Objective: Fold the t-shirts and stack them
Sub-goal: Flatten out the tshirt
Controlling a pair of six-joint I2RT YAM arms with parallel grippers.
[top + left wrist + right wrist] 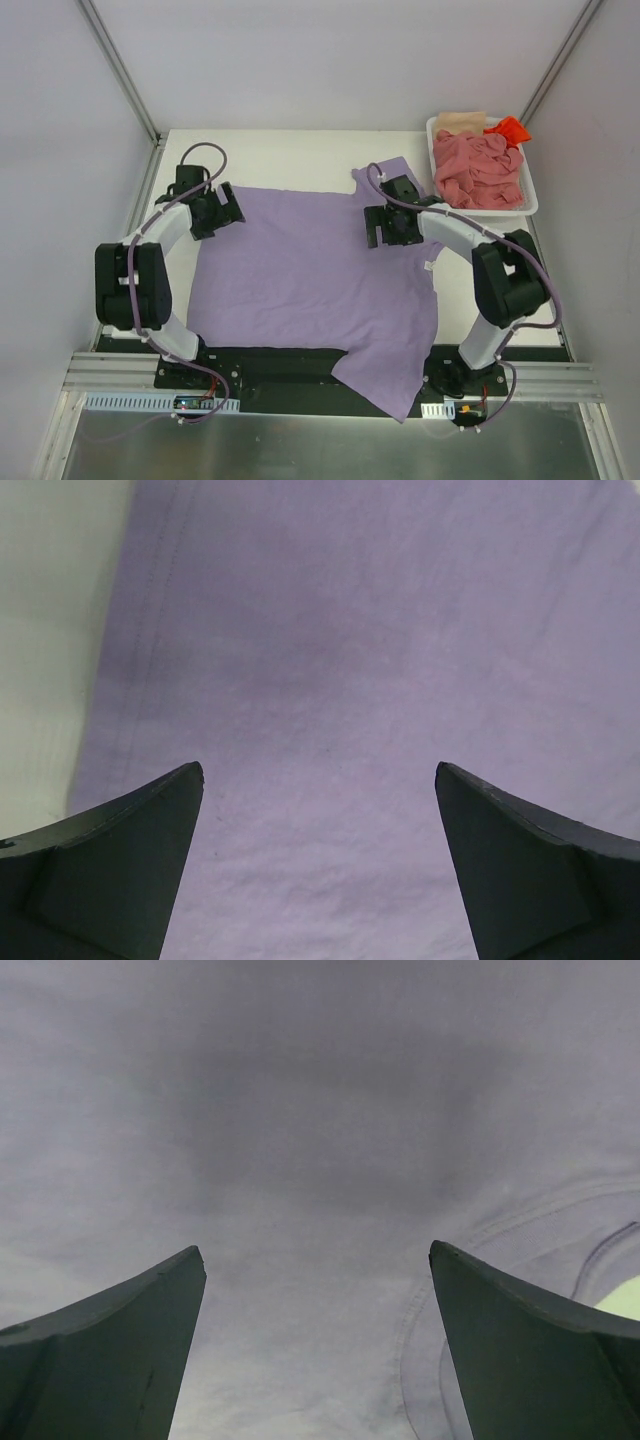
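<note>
A lavender-purple t-shirt (300,270) lies spread flat over the table, one sleeve hanging over the near edge. My left gripper (222,215) is open just above its far-left hem; the left wrist view shows the cloth (340,680) between my spread fingers (150,840). My right gripper (383,228) is open above the shirt's far-right part near the collar; the right wrist view shows cloth (300,1160) and a collar seam (420,1310). Salmon-pink (478,170), beige (460,122) and orange-red (508,128) shirts lie crumpled in the basket.
A white plastic basket (531,195) stands at the table's far right corner. Bare white table (290,160) shows beyond the purple shirt. Metal frame posts and white walls enclose the table.
</note>
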